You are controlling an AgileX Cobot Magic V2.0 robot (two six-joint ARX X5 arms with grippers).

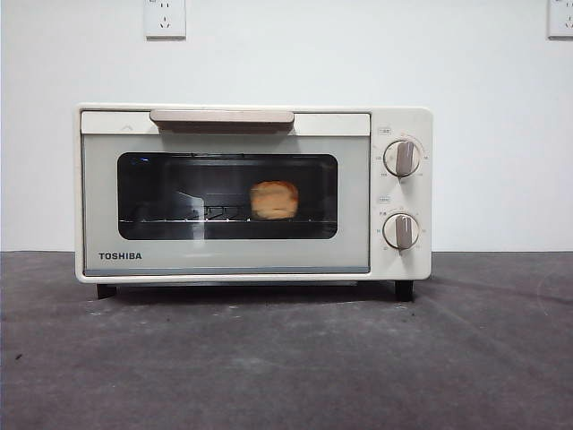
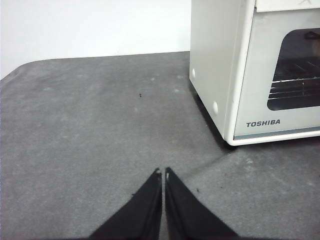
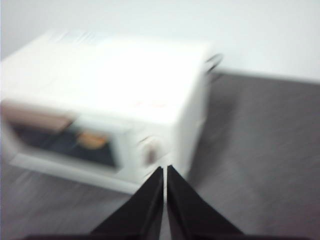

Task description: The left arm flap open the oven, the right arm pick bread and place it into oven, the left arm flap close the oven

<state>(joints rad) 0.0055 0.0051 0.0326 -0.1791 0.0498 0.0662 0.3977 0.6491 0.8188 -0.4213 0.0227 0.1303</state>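
The cream-white TOSHIBA oven stands on the dark table with its door shut and its beige handle at the top. Behind the dark glass, the golden bread rests on the wire rack. My left gripper is shut and empty, low over the table beside the oven's left front corner. My right gripper is shut and empty, raised off the oven's right front corner; that view is blurred, with the bread a faint orange patch. Neither gripper shows in the front view.
Two round knobs sit on the oven's right panel. A white wall with power sockets stands behind. The grey table top stretches in front of the oven and off to its left.
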